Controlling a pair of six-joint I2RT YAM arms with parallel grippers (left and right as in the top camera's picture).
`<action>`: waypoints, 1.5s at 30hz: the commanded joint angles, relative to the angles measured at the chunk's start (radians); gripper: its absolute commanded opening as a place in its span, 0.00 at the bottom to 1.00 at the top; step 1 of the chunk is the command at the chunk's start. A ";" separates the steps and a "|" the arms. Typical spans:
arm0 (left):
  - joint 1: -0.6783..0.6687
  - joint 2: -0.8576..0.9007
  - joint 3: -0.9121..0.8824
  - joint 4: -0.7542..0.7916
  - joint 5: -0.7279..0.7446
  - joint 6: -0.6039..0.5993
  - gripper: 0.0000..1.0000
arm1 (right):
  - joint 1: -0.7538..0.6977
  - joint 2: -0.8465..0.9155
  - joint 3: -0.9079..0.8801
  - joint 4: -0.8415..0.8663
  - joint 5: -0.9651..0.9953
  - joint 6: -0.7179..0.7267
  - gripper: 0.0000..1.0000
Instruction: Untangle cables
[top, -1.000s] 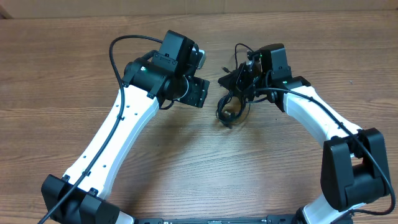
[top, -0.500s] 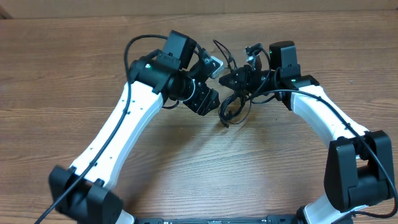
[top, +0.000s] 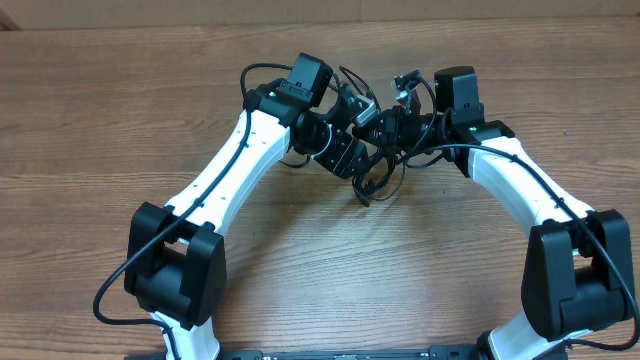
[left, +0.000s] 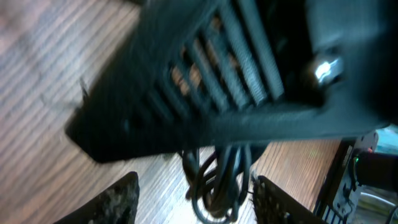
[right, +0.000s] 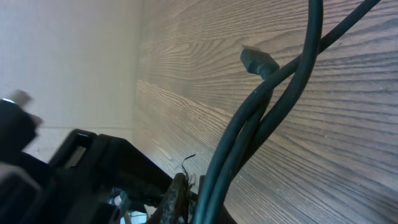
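The cables (top: 372, 178) are thin black cords bunched in a tangle that hangs down to the wood table (top: 120, 120) at centre. My right gripper (top: 386, 124) is shut on the top of the bundle. In the right wrist view, two cords (right: 273, 106) rise from the pinched fingers (right: 180, 199), and a small plug (right: 258, 61) lies beyond them. My left gripper (top: 352, 150) sits right against the bundle from the left, open. In the left wrist view, a cable loop (left: 214, 180) hangs between its fingers (left: 118, 199), closer to the right one. The right gripper's black body fills the top of that view.
Bare wood table lies all around the two arms. A pale wall or board edge (top: 320, 10) runs along the far side. The thicker black arm wire (top: 262, 72) loops above the left wrist.
The left arm has swung right and in until its gripper meets the hanging bundle, and its jaws have narrowed. The right gripper shifted slightly right early on, then held still with the cables.
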 joint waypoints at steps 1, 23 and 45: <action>-0.009 0.001 0.009 0.021 0.039 -0.021 0.52 | -0.001 -0.036 0.008 0.008 -0.023 -0.012 0.04; -0.048 0.002 -0.040 0.039 0.032 0.006 0.34 | -0.001 -0.036 0.008 0.007 -0.024 -0.011 0.04; 0.130 -0.023 -0.039 0.038 -0.082 -0.297 0.04 | -0.029 -0.092 0.008 -0.179 0.290 -0.020 0.04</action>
